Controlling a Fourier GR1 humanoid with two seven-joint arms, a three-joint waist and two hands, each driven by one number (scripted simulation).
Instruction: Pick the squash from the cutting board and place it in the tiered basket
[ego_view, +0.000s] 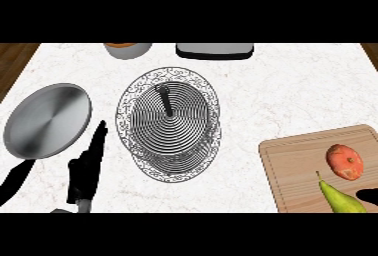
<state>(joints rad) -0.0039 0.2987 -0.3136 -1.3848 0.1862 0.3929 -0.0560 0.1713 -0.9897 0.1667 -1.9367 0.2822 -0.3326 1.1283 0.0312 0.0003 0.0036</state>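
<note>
The pear (341, 198), yellow-green with a thin dark stem, lies on the wooden cutting board (295, 170) at the lower right, running off the view's lower edge. The tiered basket (170, 122), round black wire with a central post, stands in the middle of the counter. A small black part of my right hand (367, 195) shows at the right edge, just right of the pear and over the board. My left hand (88, 165) rests open at the lower left, fingers straight up, left of the basket and holding nothing.
The orange-red round squash (345, 161) lies on the board just behind the pear. A grey pan (48, 120) with a black handle (15, 182) sits at the left. A bowl (127, 49) and a grey-black appliance (214, 50) stand at the counter's far edge.
</note>
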